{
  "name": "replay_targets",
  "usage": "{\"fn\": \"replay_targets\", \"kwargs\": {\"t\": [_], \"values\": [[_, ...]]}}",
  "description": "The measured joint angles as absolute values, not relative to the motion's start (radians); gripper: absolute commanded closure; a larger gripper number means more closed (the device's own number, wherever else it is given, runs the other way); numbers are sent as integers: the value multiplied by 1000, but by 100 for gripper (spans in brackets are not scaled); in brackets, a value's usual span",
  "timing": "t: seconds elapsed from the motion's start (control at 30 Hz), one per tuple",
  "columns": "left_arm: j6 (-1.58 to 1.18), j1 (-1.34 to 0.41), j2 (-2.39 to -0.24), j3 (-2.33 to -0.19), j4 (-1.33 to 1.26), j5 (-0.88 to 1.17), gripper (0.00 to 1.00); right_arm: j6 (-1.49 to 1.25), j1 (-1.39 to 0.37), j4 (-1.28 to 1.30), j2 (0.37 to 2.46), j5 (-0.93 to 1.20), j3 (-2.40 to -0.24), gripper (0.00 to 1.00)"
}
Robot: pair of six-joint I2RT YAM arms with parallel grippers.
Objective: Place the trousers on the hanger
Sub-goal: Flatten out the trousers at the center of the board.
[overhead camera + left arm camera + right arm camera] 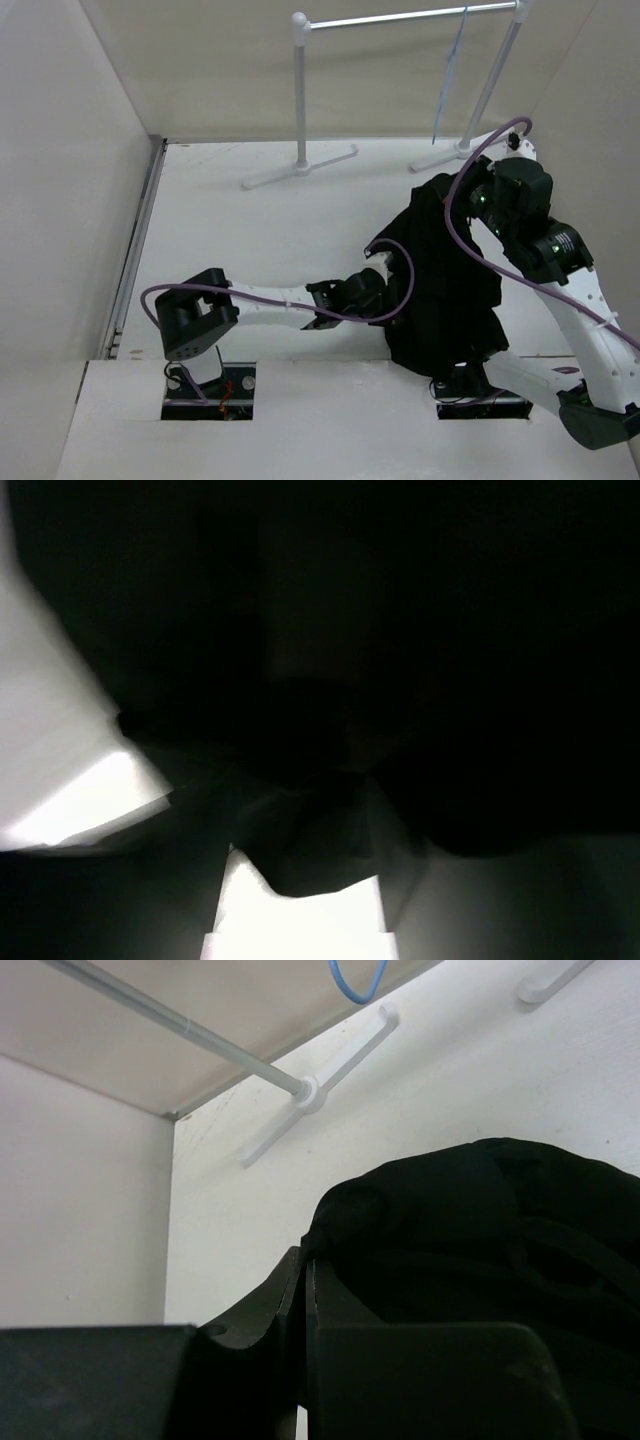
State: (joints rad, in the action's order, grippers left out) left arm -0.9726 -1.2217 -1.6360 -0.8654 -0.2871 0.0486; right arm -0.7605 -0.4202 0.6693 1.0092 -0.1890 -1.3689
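Trousers (440, 290) heaped on white table (250, 235), white walls (60, 180) | right gripper (305, 1270) pinching them | left gripper (378, 282): cannot tell

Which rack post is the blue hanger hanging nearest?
The right-hand post: the hanger hangs just beside it, far from the left post.

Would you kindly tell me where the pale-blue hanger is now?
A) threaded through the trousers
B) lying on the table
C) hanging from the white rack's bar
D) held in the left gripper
C: the hanger hangs from the rack's bar, apart from the trousers.
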Motion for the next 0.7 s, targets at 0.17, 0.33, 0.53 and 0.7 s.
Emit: {"fn": "replay_targets", "kwargs": {"t": [0.17,0.33,0.53,0.7], "values": [[-979,-1209,-1650,-901,-328,40,91,-760,-419,672,1009,-183,-1391,95],[-979,-1058,-1371,-791,-261,-26,94,-760,-426,672,1009,-183,-1460,95],[-959,-820,-838,-776,-12,-120,94,-760,-514,672,1023,-185,-1568,95],[-882,-729,-631,-995,307,-176,94,-754,-570,698,1053,-177,-1691,95]]}}
